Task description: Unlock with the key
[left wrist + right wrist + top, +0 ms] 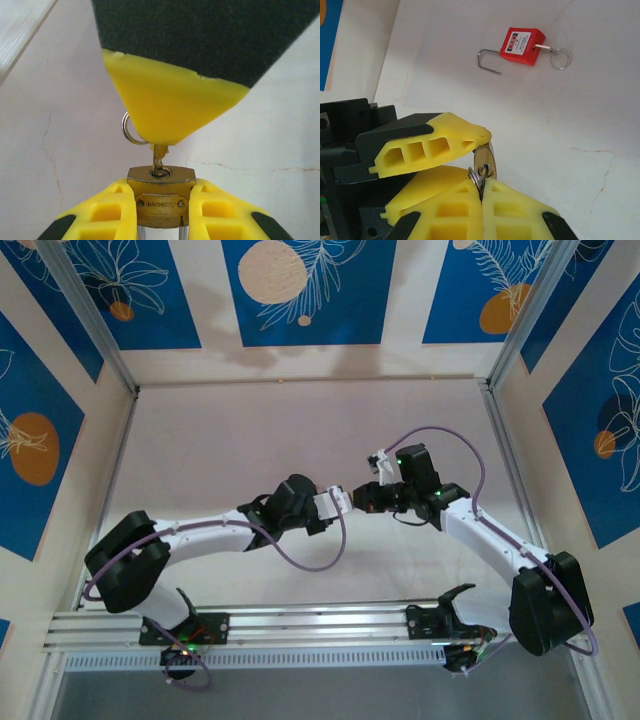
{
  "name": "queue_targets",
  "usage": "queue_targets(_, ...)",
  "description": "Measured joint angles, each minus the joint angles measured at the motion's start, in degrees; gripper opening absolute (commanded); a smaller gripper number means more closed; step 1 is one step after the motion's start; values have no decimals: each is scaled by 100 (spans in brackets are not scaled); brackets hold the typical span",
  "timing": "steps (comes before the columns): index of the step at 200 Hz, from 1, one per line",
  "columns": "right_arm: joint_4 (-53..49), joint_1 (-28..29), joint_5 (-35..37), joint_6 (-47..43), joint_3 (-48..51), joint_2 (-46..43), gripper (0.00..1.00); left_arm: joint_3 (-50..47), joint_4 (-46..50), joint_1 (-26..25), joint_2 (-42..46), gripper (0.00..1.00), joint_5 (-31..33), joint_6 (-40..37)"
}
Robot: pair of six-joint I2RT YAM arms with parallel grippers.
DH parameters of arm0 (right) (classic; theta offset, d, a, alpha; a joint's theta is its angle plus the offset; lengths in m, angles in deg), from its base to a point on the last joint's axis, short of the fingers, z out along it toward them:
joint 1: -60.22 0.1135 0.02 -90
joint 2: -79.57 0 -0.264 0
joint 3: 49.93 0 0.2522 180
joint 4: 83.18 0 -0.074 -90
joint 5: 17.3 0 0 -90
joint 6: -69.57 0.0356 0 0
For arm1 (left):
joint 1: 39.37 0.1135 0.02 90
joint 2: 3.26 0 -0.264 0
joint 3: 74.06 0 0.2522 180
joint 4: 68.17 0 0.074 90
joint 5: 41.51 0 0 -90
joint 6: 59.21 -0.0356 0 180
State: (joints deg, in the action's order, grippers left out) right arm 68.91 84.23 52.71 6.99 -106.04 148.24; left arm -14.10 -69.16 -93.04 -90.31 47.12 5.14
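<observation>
key [158,161] in pinch of right gripper [481,186]

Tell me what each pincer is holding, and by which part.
Left pincer: brass padlock, by its body sides. Right pincer: the key, by its head end.

In the left wrist view, the bow of the tiny silver-grey metal key [157,161] is covered by the closed yellow tip of the right gripper [161,131]; only a short stretch of blade is seen above the keyhole. The thin wire split ring [126,129] is half hidden behind that tip. The small brass padlock [161,200] is cut off by the picture's lower edge. Its shackle is all but lost there, its sides are covered by the yellow fingers [112,210] of the left gripper [161,189], and its stamped lettering is blurred. In the right wrist view, the brass body is largely masked by fingers. The label print on the small red plastic padlock [522,46] is too small to be read. In the top view, key and lock are too small to be told.
</observation>
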Motion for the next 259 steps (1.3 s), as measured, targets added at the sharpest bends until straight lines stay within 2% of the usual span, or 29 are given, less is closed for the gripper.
queue_targets(172,-26,-87,435,-11,72,-518,0,-575,-1403,-79,0,16,142,-146)
queue_targets(259,387,133,579,-13,702,-1506,0,-710,-1921,-81,0,16,140,-129)
